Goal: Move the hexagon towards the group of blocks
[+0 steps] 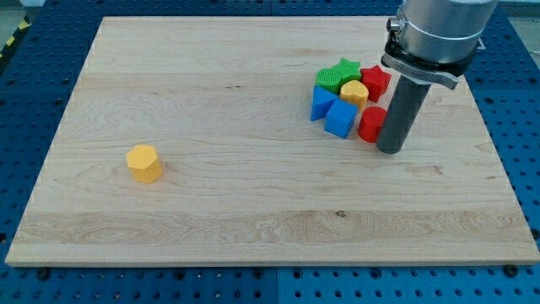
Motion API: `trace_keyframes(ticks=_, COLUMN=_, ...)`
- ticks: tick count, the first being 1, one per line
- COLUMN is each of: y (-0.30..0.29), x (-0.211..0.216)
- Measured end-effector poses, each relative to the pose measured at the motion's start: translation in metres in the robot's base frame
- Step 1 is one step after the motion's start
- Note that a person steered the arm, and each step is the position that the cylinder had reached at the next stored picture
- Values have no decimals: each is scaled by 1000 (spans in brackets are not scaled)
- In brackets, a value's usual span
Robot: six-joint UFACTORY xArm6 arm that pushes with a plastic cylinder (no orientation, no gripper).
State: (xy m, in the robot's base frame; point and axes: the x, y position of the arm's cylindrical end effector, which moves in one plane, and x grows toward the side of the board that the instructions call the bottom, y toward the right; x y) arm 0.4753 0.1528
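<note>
The yellow hexagon [144,163] sat alone at the board's [253,228] left, well apart from the cluster at upper right: green star [339,74], red star [376,80], yellow block [354,92], two blue blocks [332,111], red cylinder [370,123]. The rod's tip [390,149] rested beside the red cylinder; the arm carried no fingers. Approach not begun. Next, the tip probably needed to get left of the hexagon and push rightward.

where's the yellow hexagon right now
The yellow hexagon sits alone on the wooden board's left side, far from the block cluster and my tip at the view's right.
</note>
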Motion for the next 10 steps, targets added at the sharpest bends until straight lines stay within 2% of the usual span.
trace_keyframes(ticks=1, y=0, x=0)
trace_keyframes(ticks=3, y=0, x=54)
trace_keyframes(ticks=4, y=-8, x=64)
trace_keyframes(ticks=5, y=-57, x=66)
trace_keyframes(ticks=6, y=-126, x=42)
trace_keyframes(ticks=7, y=-176, x=-18)
trace_keyframes(ticks=8, y=-201, x=-59)
trace_keyframes(ticks=9, y=-225, x=-87)
trace_keyframes(ticks=10, y=-274, x=-105)
